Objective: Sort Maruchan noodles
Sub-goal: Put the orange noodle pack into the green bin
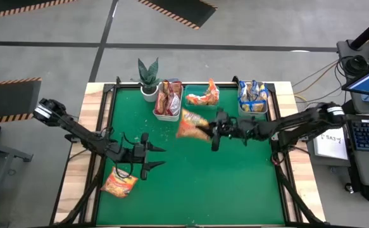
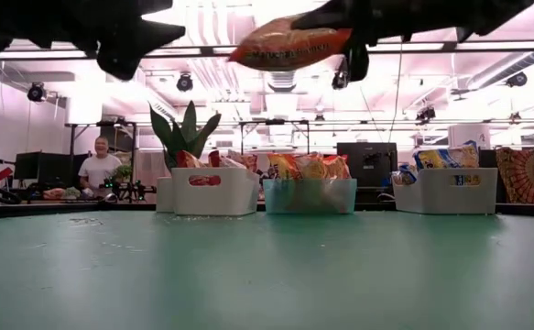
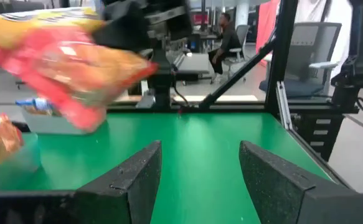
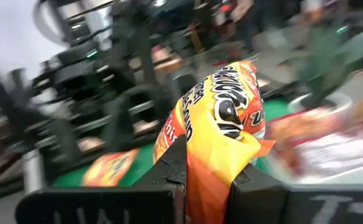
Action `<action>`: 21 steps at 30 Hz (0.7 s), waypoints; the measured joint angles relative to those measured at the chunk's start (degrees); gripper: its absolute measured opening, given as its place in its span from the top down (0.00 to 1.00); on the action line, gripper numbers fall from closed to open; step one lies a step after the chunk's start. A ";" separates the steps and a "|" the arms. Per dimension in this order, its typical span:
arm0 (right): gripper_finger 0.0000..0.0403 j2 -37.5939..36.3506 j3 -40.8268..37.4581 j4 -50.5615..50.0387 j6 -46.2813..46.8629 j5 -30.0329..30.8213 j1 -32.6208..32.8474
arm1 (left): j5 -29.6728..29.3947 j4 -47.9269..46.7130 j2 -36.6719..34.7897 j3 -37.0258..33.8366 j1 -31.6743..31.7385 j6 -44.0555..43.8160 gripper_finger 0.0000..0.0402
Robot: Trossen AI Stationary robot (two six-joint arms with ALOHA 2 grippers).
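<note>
My right gripper (image 1: 207,131) hangs high over the middle of the green table, shut on an orange-yellow Maruchan noodle packet (image 1: 190,123), which shows near the top of the low view (image 2: 289,43). My left gripper (image 1: 157,157) stands open and empty over the table's left half, its fingers (image 3: 137,174) apart. A second orange packet (image 1: 119,183) lies flat on the table near the left front, beside my left gripper. At the far edge stand three bins: a white one (image 1: 159,113) with red-brown packets, a teal one (image 1: 203,103) with orange packets, and a white one (image 1: 252,107) with blue-marked packets. My right gripper pinches the packet's crumpled near end (image 4: 213,163) between its two fingers (image 4: 169,171). The fingers lie about level and come from the table's right side. The packet sticks out beyond them toward the left, lifted clear of the table, roughly level.
A potted plant (image 1: 149,76) stands at the far left beside the bins. A dark frame (image 1: 105,120) runs around the green mat. People (image 2: 97,165) are in the room behind the table. The mat's near half (image 1: 209,190) is bare green except for the second orange packet.
</note>
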 joint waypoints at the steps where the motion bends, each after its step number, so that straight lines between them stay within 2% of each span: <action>1: 0.94 -1.31 0.00 -0.78 -1.09 0.52 -1.14 | -0.01 0.03 -0.57 0.00 0.00 0.53 0.51; 6: 0.94 -5.97 1.90 -8.62 -4.94 1.85 -9.17 | -1.91 0.02 -3.07 0.00 0.00 2.73 0.51; 10: 0.94 -5.47 4.94 -11.76 -11.59 2.73 -16.13 | -5.91 -0.08 -5.05 0.00 0.17 6.20 0.51; 15: 0.95 -1.29 6.95 -11.31 -25.27 2.67 -24.57 | -9.24 -0.08 -8.78 0.00 0.64 13.07 0.51; 21: 0.95 6.75 9.27 -12.33 -42.41 -2.93 -32.44 | -12.43 -1.38 -12.83 0.00 1.31 20.28 0.51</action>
